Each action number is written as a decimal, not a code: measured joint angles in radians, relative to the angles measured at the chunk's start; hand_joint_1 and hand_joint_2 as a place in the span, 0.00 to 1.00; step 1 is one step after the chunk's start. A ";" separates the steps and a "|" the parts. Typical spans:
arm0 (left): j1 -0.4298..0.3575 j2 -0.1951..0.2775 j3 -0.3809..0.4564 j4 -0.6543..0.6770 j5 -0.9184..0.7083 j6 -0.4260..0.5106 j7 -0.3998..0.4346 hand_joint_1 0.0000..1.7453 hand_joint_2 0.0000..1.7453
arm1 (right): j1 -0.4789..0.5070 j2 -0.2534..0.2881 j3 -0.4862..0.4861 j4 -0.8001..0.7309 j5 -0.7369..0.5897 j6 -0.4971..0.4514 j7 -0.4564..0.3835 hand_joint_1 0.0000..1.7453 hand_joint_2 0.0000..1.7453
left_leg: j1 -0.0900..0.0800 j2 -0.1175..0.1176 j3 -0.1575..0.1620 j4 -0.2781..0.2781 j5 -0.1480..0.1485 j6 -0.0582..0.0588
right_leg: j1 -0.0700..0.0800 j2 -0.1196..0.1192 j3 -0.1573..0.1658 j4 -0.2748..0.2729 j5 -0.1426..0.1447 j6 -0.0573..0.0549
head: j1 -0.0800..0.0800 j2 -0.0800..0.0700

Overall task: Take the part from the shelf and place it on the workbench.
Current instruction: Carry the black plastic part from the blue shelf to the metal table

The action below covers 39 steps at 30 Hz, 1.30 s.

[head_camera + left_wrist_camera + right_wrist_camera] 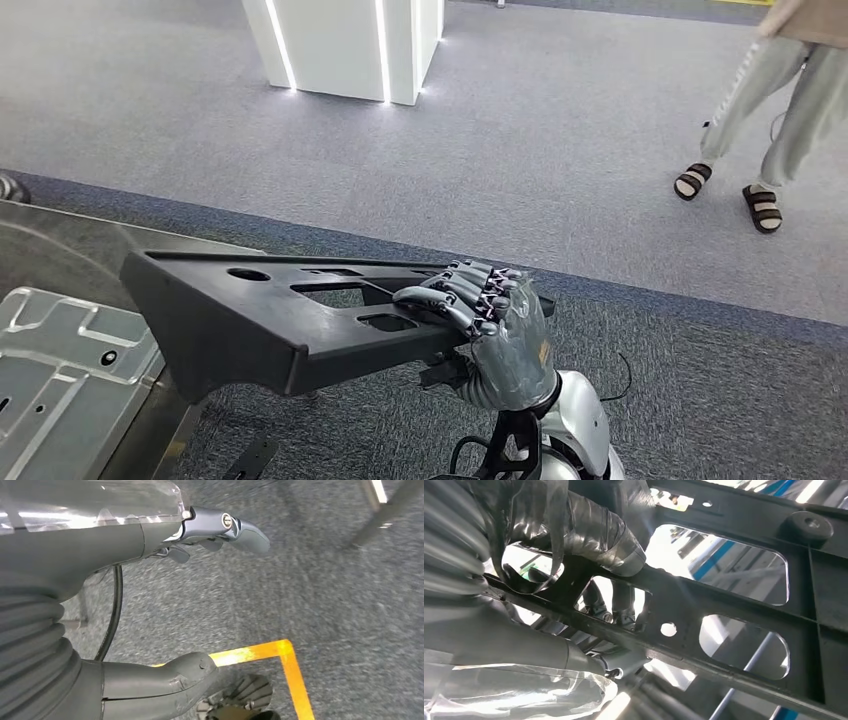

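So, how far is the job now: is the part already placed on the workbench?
Not yet. The pickup looks done: the right hand grips the long black perforated plastic part in the air. It overlaps the grey metal workbench edge, carried rather than resting. Lowering and releasing remain. The left hand holds nothing.

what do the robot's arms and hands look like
The right hand has dark segmented fingers, a grey taped back with a small orange mark, and a glossy silver forearm with black cables. The left hand shows a grey ribbed cover, clear plastic wrap, a thick grey thumb and a black cable.
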State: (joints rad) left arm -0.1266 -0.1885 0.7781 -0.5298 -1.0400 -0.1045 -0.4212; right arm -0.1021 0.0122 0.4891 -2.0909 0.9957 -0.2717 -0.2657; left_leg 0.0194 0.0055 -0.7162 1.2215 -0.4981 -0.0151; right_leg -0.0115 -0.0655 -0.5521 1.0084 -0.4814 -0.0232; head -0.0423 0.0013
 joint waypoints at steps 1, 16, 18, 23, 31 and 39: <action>0.000 0.000 0.000 -0.001 0.003 0.000 0.000 0.00 1.00 | -0.001 0.000 0.000 0.000 0.000 0.000 0.000 1.00 1.00 | 0.002 0.021 0.038 -0.075 0.032 -0.001 | 0.000 -0.011 0.004 0.002 -0.005 0.005 | 0.000 0.000; 0.010 -0.005 -0.023 -0.013 0.002 0.006 0.039 0.00 1.00 | 0.036 -0.005 0.001 0.000 0.002 -0.010 -0.021 1.00 1.00 | -0.012 -0.084 0.110 -0.204 0.068 0.055 | -0.002 0.083 -0.109 0.202 -0.060 0.031 | 0.003 0.000; 0.015 -0.004 -0.037 -0.012 -0.074 0.017 0.133 0.00 1.00 | 0.022 -0.005 0.002 0.002 -0.005 0.018 -0.018 1.00 1.00 | -0.012 -0.107 0.107 -0.199 0.065 0.048 | -0.004 0.134 -0.060 0.076 0.001 0.026 | 0.002 0.000; 0.051 0.013 -0.086 0.012 -0.243 0.033 0.262 0.00 1.00 | -0.020 0.000 0.004 0.016 -0.024 0.062 -0.017 1.00 1.00 | -0.008 -0.127 0.094 -0.193 0.062 0.020 | -0.003 0.117 -0.035 0.019 0.015 0.013 | 0.002 0.000; 0.092 0.060 -0.140 0.117 -0.360 -0.011 0.313 0.00 1.00 | -0.044 0.004 0.033 0.041 -0.042 0.077 -0.022 1.00 1.00 | -0.001 0.001 0.014 -0.015 -0.004 -0.003 | 0.005 -0.001 -0.017 0.010 0.004 -0.004 | 0.002 0.000; 0.117 0.073 -0.170 0.195 -0.451 -0.122 0.405 0.00 1.00 | -0.067 0.008 0.061 0.058 -0.074 0.097 -0.025 1.00 1.00 | -0.009 0.013 0.115 -0.206 0.059 0.044 | 0.007 -0.023 -0.006 0.041 -0.038 0.034 | 0.002 0.000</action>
State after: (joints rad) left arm -0.0100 -0.1152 0.6079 -0.3344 -1.4907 -0.2268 -0.0166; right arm -0.1693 0.0199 0.5497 -2.0326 0.9214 -0.1747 -0.2910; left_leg 0.0100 0.0182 -0.6011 1.0157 -0.4396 0.0287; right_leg -0.0044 -0.0882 -0.5585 1.0492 -0.5189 0.0109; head -0.0406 0.0012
